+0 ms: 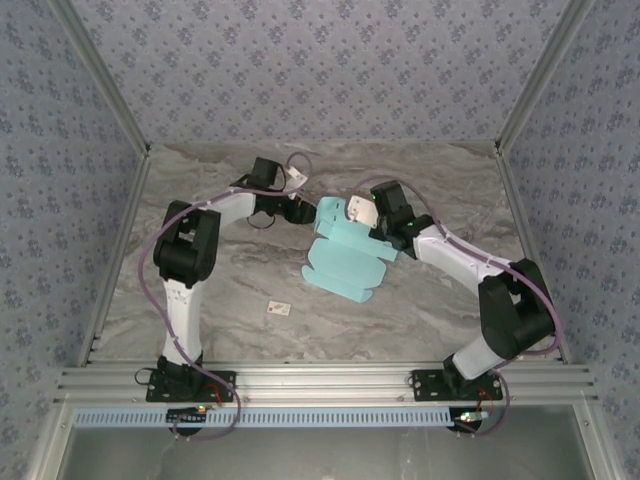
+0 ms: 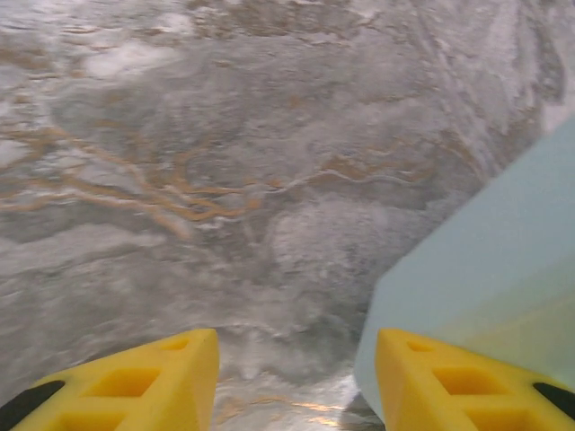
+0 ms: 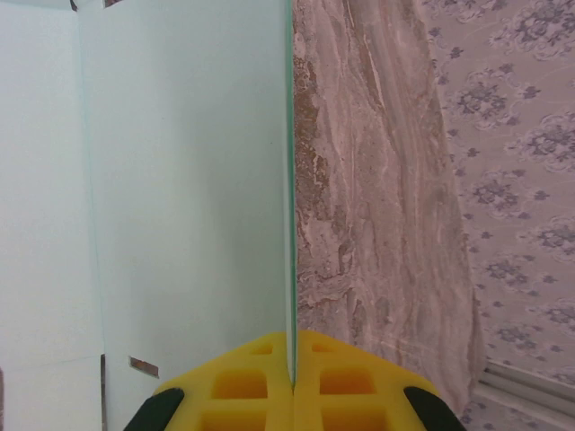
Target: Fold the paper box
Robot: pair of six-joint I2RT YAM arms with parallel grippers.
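A grey-and-tan marbled table (image 1: 250, 290) stands evenly lit within blue-grey floral-papered walls (image 1: 300, 60), with silver aluminium posts (image 1: 119, 100) at the back corners and a ribbed aluminium rail (image 1: 330, 385) along its near edge.

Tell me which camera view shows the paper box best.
The top external view: the whole paper box lies as a part-folded sheet, flaps and all. The left wrist view catches one panel at the right. The right wrist view shows a panel close up, its edge pinched in the right gripper.
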